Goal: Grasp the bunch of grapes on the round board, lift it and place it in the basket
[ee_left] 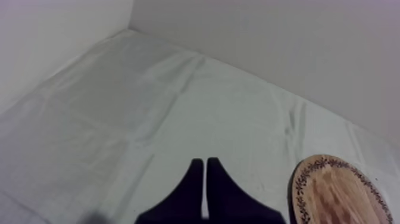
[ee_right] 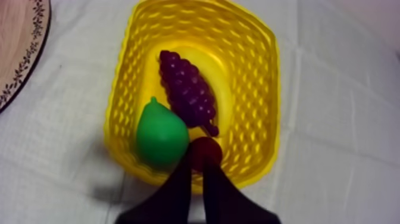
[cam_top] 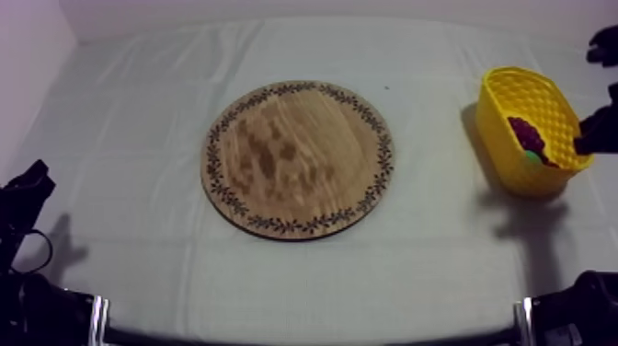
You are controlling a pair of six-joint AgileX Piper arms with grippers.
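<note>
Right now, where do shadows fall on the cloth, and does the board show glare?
Top view: the yellow basket casts a soft shadow on the cloth beside it; the wooden board shows no hard glare. Right wrist view: a dark shadow edges the basket.

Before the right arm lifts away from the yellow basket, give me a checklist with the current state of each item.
1. Purple bunch of grapes lies inside the yellow plastic basket: ok.
2. Round wooden board with patterned rim carries no fruit: ok.
3. Right gripper is shut and holds nothing, over the basket's rim: ok.
4. Right gripper is clear of the small red fruit: cannot tell, the tips sit right at it.
5. Green pear is in the basket beside the grapes: ok.
6. Left gripper is shut, over the cloth beside the board: ok.
</note>
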